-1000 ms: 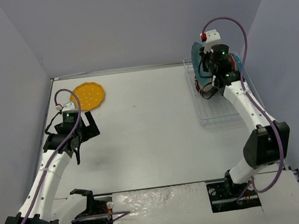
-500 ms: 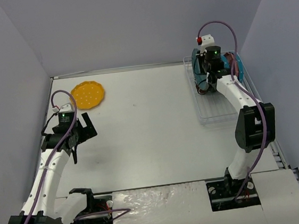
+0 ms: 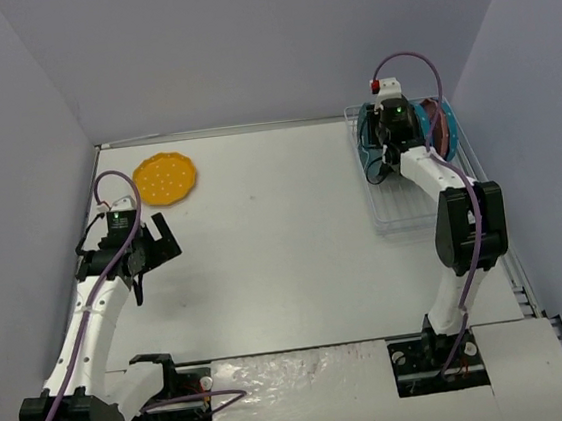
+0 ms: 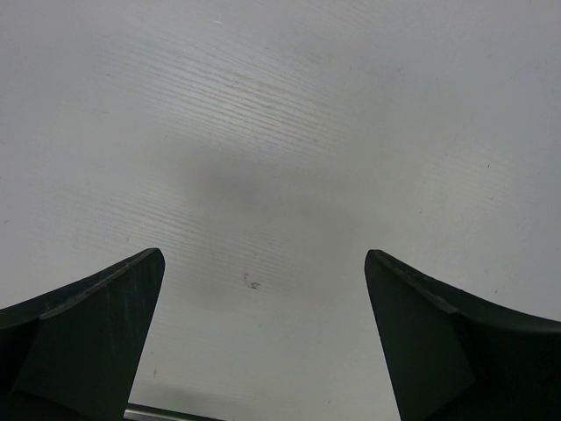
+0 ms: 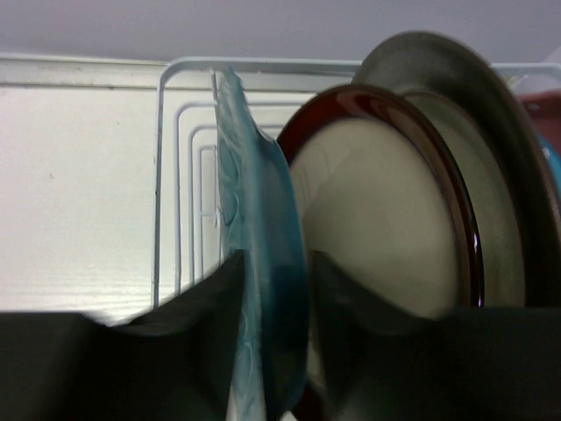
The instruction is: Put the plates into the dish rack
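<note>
My right gripper (image 3: 380,156) is over the far end of the white wire dish rack (image 3: 409,215). In the right wrist view it (image 5: 273,263) is opening around the plain teal scalloped plate (image 5: 254,202), held upright on edge between rack wires (image 5: 187,175). Just right of it stand a cream plate with a maroon rim (image 5: 386,219) and a second cream plate with a dark rim (image 5: 491,140). A yellow dotted plate (image 3: 165,178) lies flat at the table's far left. My left gripper (image 3: 153,259) is open and empty above bare table (image 4: 263,254), nearer than the yellow plate.
The rack sits against the right wall, and only its far end holds plates; a blue plate edge (image 3: 447,125) shows there. Grey walls close in the left, far and right sides. The arm bases stand at the near edge.
My right arm has carried the teal plate a little farther and lower, into the far end of the rack. My left gripper has drifted slightly down and stays open.
</note>
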`<state>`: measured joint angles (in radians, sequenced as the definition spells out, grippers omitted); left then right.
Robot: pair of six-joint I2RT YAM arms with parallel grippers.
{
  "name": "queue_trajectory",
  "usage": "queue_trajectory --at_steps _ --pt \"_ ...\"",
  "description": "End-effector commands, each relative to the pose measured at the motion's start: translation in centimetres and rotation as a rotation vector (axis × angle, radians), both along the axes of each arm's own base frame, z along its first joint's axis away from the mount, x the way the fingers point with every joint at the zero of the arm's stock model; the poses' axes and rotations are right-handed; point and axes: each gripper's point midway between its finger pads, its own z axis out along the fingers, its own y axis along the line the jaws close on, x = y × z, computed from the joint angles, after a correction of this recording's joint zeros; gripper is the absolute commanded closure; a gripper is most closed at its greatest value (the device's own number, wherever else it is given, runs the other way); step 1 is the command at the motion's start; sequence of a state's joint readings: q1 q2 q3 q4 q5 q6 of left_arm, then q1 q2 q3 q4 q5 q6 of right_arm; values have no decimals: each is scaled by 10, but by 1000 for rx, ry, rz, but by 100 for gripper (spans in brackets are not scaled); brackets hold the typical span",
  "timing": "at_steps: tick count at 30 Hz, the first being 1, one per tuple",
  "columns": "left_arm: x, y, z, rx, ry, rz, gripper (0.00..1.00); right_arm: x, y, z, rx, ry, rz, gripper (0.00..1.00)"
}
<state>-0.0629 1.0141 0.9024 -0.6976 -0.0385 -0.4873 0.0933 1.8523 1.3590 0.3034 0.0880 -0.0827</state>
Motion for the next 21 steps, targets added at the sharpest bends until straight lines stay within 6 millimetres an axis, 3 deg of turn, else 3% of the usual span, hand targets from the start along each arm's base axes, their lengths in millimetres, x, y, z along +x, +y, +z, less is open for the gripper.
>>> queue_trajectory --at_steps 1,6,9,12,14,16,17,21 --pt "15 -1 11 -54 -58 16 3 3 -1 82 46 -220 -9 55" --pt "16 0 8 -88 -48 25 3 -24 -1 123 56 -278 4 33" --pt "18 7 8 -100 -53 59 3 -52 0 162 67 -326 24 16" --pt "24 10 7 -128 -62 92 3 -90 0 205 107 -407 28 5" --pt "31 9 9 -164 -77 118 3 -115 1 229 133 -458 36 3" --pt "37 10 10 -198 -97 161 3 -135 6 234 218 -480 42 0" --pt "48 12 10 -228 -127 203 3 -158 10 250 273 -529 66 0" --pt "84 20 3 -290 -193 316 3 -208 27 261 448 -587 136 0"
